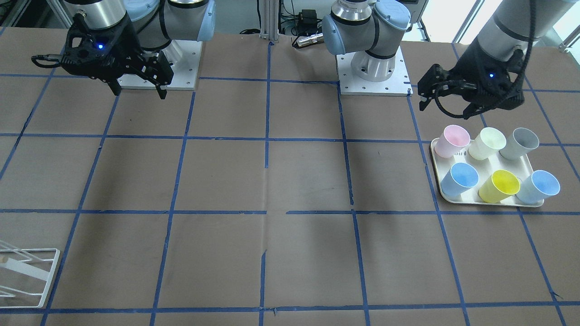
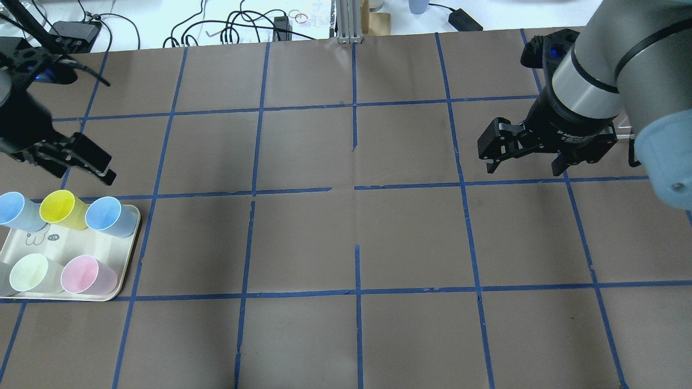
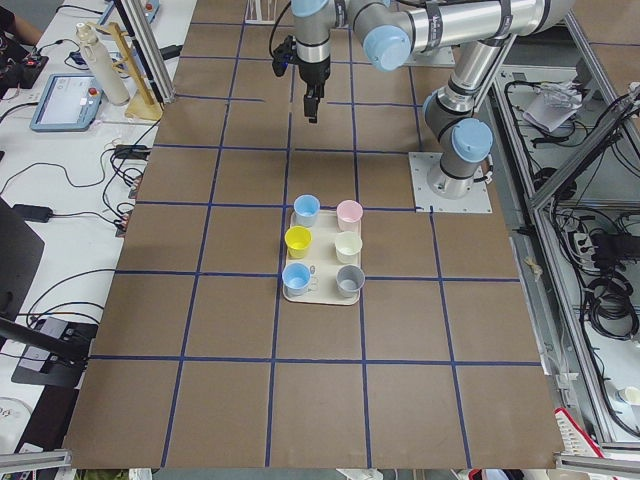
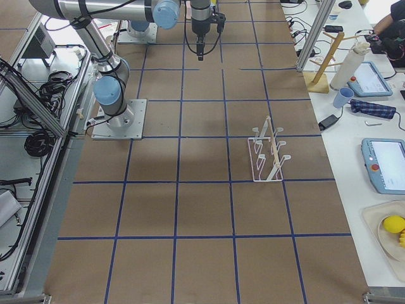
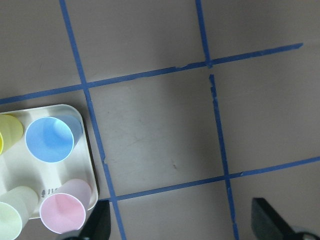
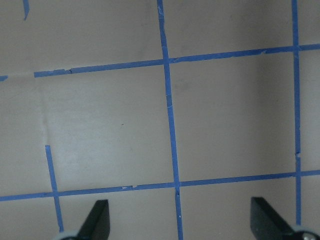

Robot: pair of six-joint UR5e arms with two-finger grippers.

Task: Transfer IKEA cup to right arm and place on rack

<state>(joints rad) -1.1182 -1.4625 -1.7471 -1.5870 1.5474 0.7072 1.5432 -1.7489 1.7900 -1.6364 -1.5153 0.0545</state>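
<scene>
The IKEA cup (image 1: 487,142), pale cream, stands upright in the middle of the back row on a cream tray (image 1: 457,198). It also shows in the overhead view (image 2: 30,273), the exterior left view (image 3: 348,246) and the left wrist view (image 5: 10,222). My left gripper (image 1: 444,108) hangs open and empty above the table next to the tray (image 2: 65,162). My right gripper (image 1: 139,93) is open and empty, high over the table's other side (image 2: 523,168). The white wire rack (image 4: 267,154) stands far from both grippers, partly cut off in the front view (image 1: 27,276).
On the tray with the IKEA cup stand a pink cup (image 1: 453,140), a grey cup (image 1: 521,143), a yellow cup (image 1: 500,185) and two blue cups (image 1: 461,179). Blue tape lines grid the brown table. Both arm bases (image 1: 374,72) sit at the robot's edge.
</scene>
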